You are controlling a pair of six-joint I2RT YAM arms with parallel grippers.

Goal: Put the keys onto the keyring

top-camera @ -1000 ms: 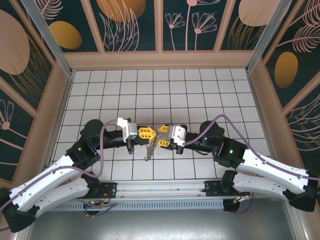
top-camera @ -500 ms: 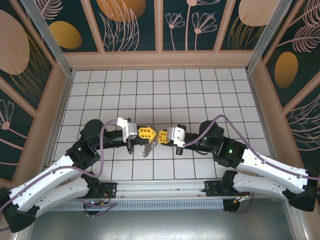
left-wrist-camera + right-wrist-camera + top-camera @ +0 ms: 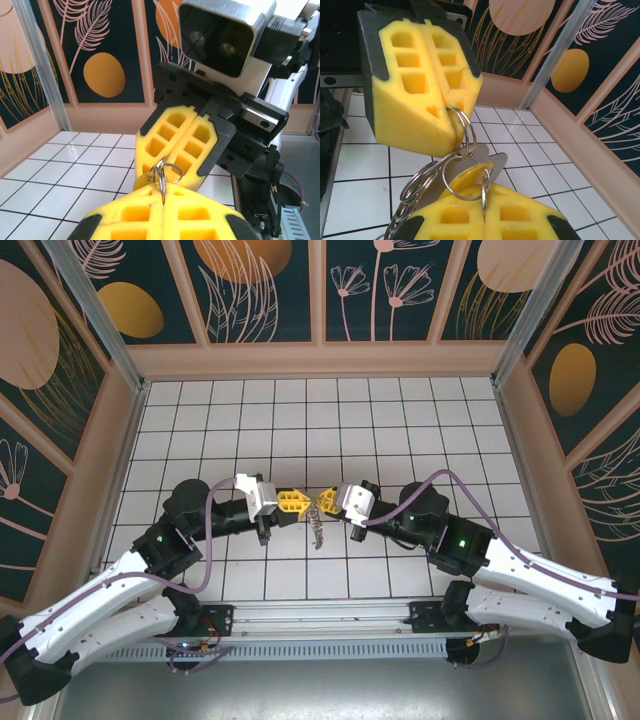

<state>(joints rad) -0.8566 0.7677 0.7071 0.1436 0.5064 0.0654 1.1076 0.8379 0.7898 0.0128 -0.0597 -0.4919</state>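
The keyring (image 3: 316, 528) is held above the table (image 3: 400, 420), clamped tight in the left fingers (image 3: 130, 215) and in the right fingers (image 3: 515, 215), tips nearly touching

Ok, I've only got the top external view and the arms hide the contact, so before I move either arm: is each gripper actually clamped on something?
Observer: Yes for the left gripper. The right wrist view shows its jaws shut on a silvery ring.
Operator: And the right gripper?
Observer: Its jaws are shut on a second ring, which sits edge-on in the seam between them.
Operator: What is the chain dangling between them?
Observer: Linked silvery split rings, with a flat metal piece behind them.
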